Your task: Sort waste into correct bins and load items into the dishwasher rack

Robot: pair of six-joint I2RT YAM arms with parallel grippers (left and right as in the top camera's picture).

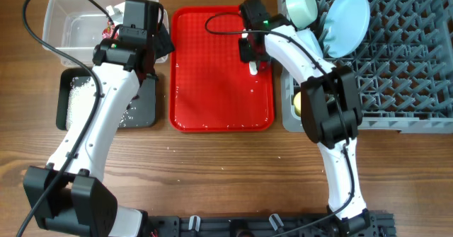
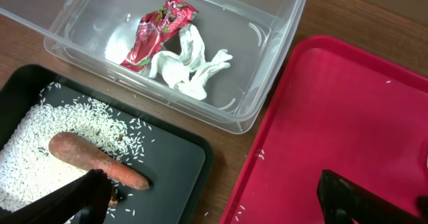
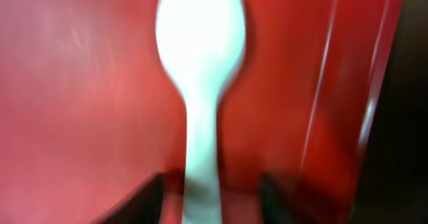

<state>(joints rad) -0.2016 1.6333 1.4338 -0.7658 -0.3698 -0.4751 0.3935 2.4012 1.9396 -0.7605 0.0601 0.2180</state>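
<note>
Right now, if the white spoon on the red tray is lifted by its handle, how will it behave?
The white spoon looks thin plastic: probably light, slightly bendy. Its narrow smooth handle may swivel when gripped. On the glossy red tray it may slide.

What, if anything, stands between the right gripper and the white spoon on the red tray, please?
Nothing visible does: the white plastic spoon lies on the red tray with its handle between the right gripper's open fingers.
</note>
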